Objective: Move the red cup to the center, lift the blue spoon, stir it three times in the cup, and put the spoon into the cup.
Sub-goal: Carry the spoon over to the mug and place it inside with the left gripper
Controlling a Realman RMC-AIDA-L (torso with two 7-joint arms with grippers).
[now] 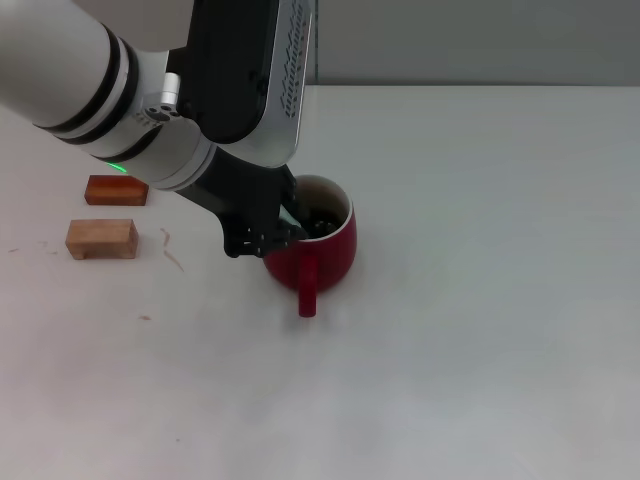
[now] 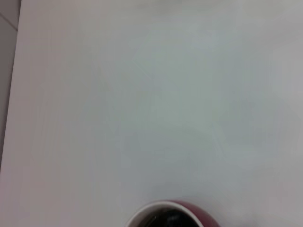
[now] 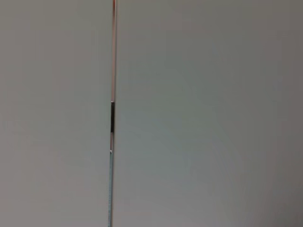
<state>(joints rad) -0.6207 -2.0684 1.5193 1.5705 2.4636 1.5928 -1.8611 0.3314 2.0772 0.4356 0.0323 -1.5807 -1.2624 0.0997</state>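
The red cup [image 1: 318,252] stands upright near the middle of the white table, its handle toward the front. My left gripper [image 1: 283,225] hangs over the cup's left rim. A sliver of the blue spoon [image 1: 291,216] shows as a pale blue strip running from the gripper down into the cup's dark inside; the gripper looks shut on it. The spoon's bowl is hidden in the cup. The cup's rim also shows in the left wrist view [image 2: 196,211]. My right gripper is out of view; its wrist view shows only a grey wall.
Two small wooden blocks lie at the table's left: a reddish-brown block [image 1: 116,190] and a light block [image 1: 101,238] in front of it. The left arm [image 1: 150,90] covers the table's far left. The white table [image 1: 480,300] stretches right and forward of the cup.
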